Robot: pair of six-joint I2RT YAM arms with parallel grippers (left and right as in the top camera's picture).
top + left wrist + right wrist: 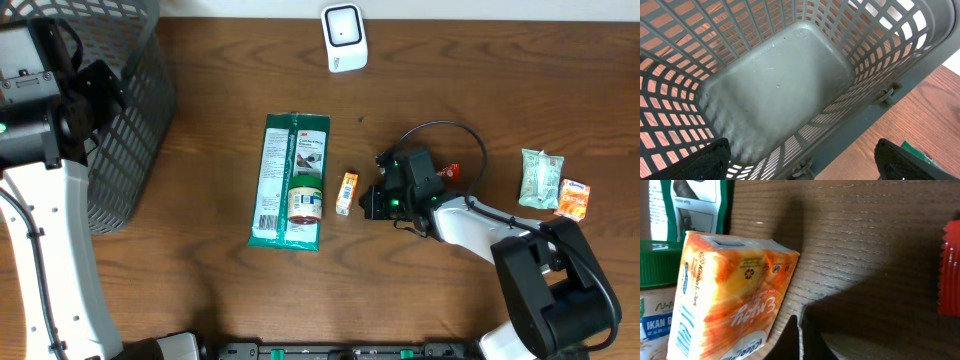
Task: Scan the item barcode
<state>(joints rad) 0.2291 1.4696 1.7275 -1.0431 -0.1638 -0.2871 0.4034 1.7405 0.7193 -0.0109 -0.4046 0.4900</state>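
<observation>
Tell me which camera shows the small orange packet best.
Right wrist: the orange packet is close up, its print legible. Overhead shows it only as a small box beside the jar. Left wrist shows just the basket, no packet.

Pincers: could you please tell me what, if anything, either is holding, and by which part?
Nothing is held. The right pincer is shut beside the orange box, not around it; the left pincer is open over the basket.

You have a dark brown, wood-grain counter (180,290) filling the overhead view — its far edge meets a pale strip (500,8), wall or floor you cannot tell. Light falls evenly, leaving soft shadows on the wood.
</observation>
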